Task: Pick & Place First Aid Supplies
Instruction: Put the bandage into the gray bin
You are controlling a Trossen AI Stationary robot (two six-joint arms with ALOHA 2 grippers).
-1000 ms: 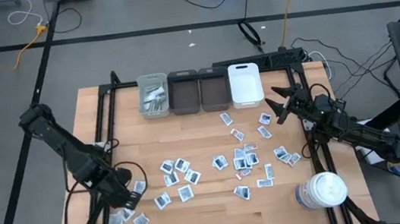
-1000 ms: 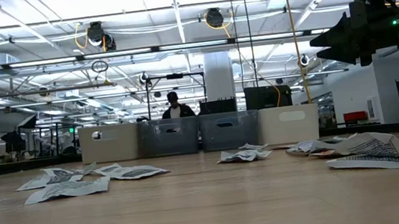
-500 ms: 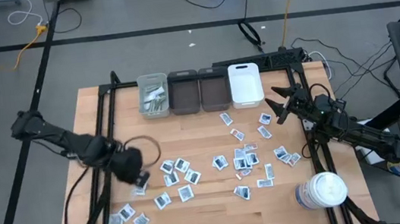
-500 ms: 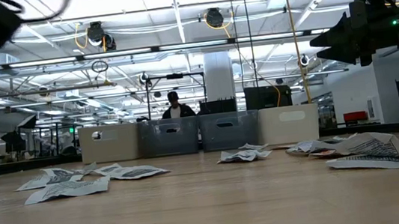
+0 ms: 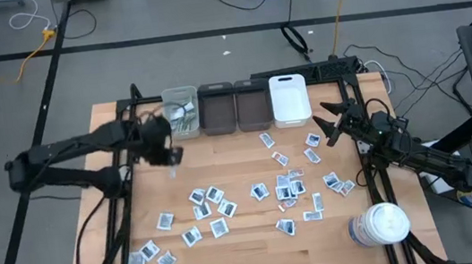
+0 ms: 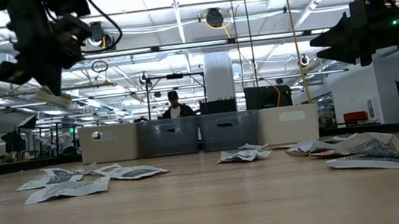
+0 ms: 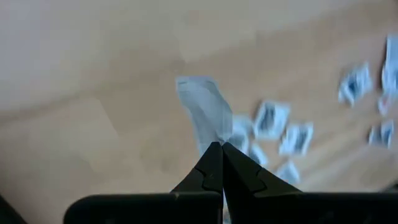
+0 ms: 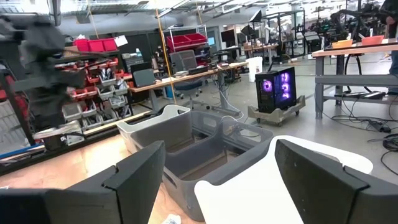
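Many small white sachets (image 5: 279,185) with dark print lie flat and scattered over the wooden table (image 5: 230,155). My left gripper (image 5: 166,151) hangs above the table's far left part, just short of the leftmost bin (image 5: 181,113). It is shut on one sachet (image 7: 204,109), which also shows in the low view as a pale sachet (image 6: 53,96) under the gripper (image 6: 43,78). My right gripper (image 5: 326,125) waits open and level at the right, with nothing between its fingers (image 8: 134,177). My left gripper pinches one edge of the sachet (image 7: 215,138) between its two fingertips, coming from above and slanting down. The sachet sticks out past the fingertips, lifted clear of the table.
Four bins stand in a row at the far edge: a pale one holding sachets, two grey ones (image 5: 235,107) and a white one (image 5: 289,98). A large white round jar (image 5: 379,225) stands at the near right corner. Bare wood lies along the left side.
My left gripper has swung from the near left corner toward the far edge and the bins, turning as it went. It has stayed shut, and the sachet has travelled with it, clear of the table. My right arm has kept still.
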